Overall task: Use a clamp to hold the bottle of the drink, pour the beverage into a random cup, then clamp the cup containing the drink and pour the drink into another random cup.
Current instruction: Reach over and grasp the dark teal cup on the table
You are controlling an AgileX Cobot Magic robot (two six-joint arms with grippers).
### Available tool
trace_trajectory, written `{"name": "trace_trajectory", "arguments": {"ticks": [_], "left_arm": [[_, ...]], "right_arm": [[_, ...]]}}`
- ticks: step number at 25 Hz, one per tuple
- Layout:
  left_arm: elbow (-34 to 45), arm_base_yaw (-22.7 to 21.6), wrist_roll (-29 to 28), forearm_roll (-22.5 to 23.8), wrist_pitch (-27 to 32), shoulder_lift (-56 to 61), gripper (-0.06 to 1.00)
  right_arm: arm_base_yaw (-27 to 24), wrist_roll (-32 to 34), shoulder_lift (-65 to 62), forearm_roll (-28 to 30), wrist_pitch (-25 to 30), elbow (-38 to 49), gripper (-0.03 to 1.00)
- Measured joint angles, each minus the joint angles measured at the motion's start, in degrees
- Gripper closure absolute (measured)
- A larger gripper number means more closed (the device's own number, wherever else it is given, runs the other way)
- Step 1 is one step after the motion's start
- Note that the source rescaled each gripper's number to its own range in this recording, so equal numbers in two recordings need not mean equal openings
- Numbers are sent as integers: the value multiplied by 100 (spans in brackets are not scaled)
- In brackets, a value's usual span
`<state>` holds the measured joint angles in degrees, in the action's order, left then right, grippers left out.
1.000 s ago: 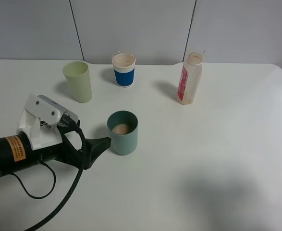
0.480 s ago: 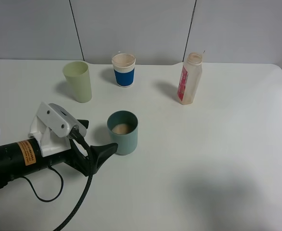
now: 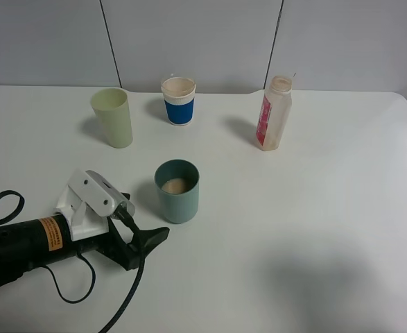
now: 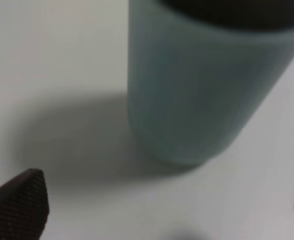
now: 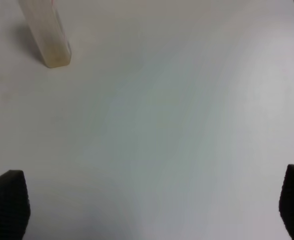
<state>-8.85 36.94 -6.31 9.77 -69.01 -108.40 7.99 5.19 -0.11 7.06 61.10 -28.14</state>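
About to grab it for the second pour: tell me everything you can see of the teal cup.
The teal cup is a plain, handleless, nearly straight-walled tumbler, matte like plastic. It stands upright on the white table, near the middle, with a shallow pool of pale beige drink at its bottom. Nothing touches it: the open left gripper sits close beside it, jaws not around it.

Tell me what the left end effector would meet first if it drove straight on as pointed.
Most likely the teal cup: the left wrist view shows it just ahead of the open left end effector, which is not touching it. Depth is unclear.
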Motion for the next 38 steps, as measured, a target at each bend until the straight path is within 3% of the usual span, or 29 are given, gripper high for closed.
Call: {"name": "trace_trajectory", "arguments": {"ticks": [38], "left_arm": [[-882, 0, -1, 282, -7, -816, -6]], "right_arm": [[0, 0, 0, 0, 0, 0, -3]]}}
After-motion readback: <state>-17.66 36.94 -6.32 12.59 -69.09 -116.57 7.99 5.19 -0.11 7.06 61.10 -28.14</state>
